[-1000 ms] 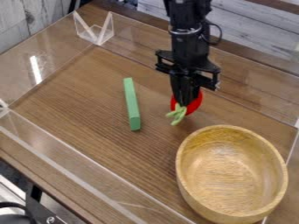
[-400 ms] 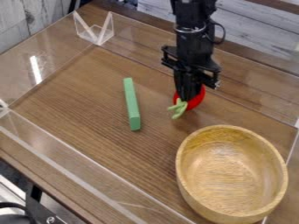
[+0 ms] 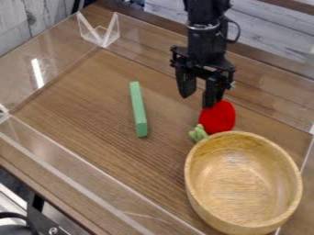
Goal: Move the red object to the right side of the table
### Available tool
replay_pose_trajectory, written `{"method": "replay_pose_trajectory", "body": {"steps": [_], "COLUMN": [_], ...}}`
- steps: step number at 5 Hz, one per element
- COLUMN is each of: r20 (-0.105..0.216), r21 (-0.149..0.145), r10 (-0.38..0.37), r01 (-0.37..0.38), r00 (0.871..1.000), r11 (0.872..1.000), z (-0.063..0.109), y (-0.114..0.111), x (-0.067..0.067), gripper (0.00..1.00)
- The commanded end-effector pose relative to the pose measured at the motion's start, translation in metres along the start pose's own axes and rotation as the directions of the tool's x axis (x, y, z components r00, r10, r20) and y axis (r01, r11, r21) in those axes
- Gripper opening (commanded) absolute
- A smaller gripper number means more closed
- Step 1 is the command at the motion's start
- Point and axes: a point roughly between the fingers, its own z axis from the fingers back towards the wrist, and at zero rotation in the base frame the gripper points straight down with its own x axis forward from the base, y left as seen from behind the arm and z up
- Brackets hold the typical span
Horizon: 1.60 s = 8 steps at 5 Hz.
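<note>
Camera view: my gripper [image 3: 200,92] hangs right of centre, pointing down, jaws spread and empty. The red object [image 3: 218,117] lies on the table [image 3: 86,110] just below it, beside the wooden bowl [image 3: 243,180]. A green stick [image 3: 139,108] lies left.

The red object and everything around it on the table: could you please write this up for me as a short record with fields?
red object: lying on the table, free of the gripper, just beyond the bowl's far rim
gripper: jaws open, pointing down, above the red object
wooden bowl: upright, front right, nothing visible inside
green stick: flat on the wood, left of the red object
table: brown wood grain with clear walls
</note>
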Motion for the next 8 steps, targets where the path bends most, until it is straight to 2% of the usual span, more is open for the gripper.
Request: {"method": "replay_pose_trajectory", "body": {"steps": [1, 2, 4, 6, 8], "r20": [0.082, 0.09, 0.101, 0.108, 0.083], "r21": [0.024, 0.027, 0.036, 0.046, 0.057], "r10": [-0.019, -0.027, -0.036, 0.063, -0.047], "r01": [0.017, 0.024, 0.033, -0.068, 0.042], "r00": [0.996, 0.996, 0.994, 0.992, 0.995], "r11": [1.0, 0.999, 0.999, 0.997, 0.997], "z": [0.033, 0.038, 0.026, 0.026, 0.014], "y": [0.002, 0.003, -0.022, -0.021, -0.021], "x": [0.009, 0.008, 0.019, 0.021, 0.025], "gripper": [1.0, 1.0, 1.0, 1.0, 1.0]}}
